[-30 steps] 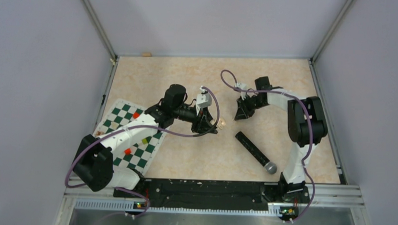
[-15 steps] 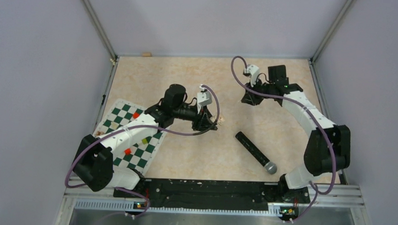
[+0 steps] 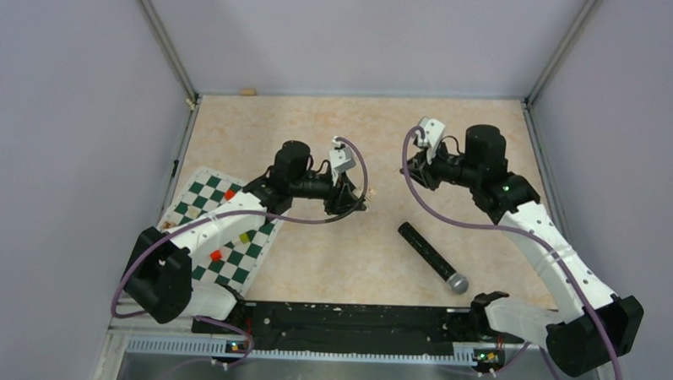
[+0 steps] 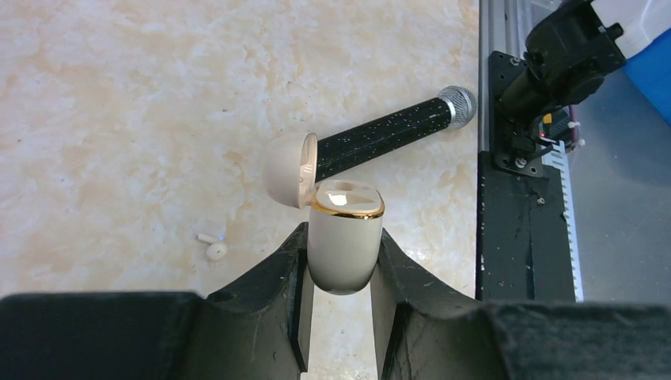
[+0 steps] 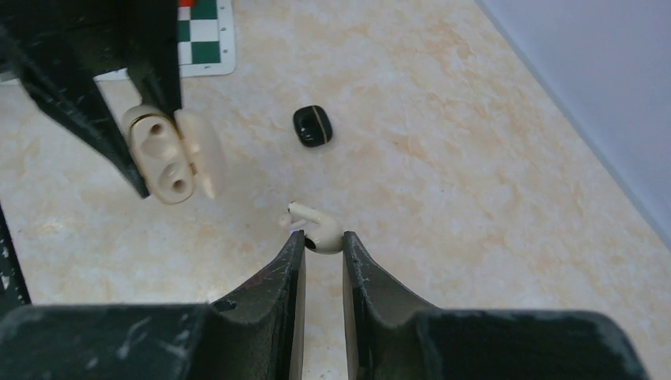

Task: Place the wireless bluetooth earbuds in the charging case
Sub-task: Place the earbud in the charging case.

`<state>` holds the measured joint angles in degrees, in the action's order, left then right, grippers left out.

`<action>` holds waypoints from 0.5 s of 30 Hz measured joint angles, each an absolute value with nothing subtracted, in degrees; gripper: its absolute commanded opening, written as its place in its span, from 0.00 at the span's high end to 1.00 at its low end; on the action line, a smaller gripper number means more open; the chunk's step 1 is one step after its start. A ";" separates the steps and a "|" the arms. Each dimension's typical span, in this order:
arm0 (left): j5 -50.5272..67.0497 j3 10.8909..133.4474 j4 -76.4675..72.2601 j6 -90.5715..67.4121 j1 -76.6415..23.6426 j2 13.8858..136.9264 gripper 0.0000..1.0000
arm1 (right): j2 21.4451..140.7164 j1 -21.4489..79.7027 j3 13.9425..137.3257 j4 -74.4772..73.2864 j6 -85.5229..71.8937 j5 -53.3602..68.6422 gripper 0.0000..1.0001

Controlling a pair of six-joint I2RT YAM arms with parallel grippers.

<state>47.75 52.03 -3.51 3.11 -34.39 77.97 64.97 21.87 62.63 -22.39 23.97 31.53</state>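
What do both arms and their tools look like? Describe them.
The left arm and right arm have white links and black joints, each trailing a purple cable. The left tool and right tool have black, scuffed, tapering fingers.

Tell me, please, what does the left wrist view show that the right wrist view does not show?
Only the left wrist view: the black microphone, a loose earbud lying on the table, and the black rail.

Only the right wrist view: a second earbud pinched between the right fingers, a small black piece on the table, and a corner of the checkered mat.

Both: the open charging case, held by the left fingers above the same table.
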 measured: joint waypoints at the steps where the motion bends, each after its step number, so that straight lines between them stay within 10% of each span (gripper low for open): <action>1: 47.46 51.81 -3.97 2.76 -34.09 77.97 1.00 | 64.05 22.48 61.34 -21.76 24.21 31.81 0.94; 15: 45.78 51.20 -7.44 -1.63 -32.01 78.48 1.00 | 62.08 28.60 53.89 -16.62 24.99 36.12 0.96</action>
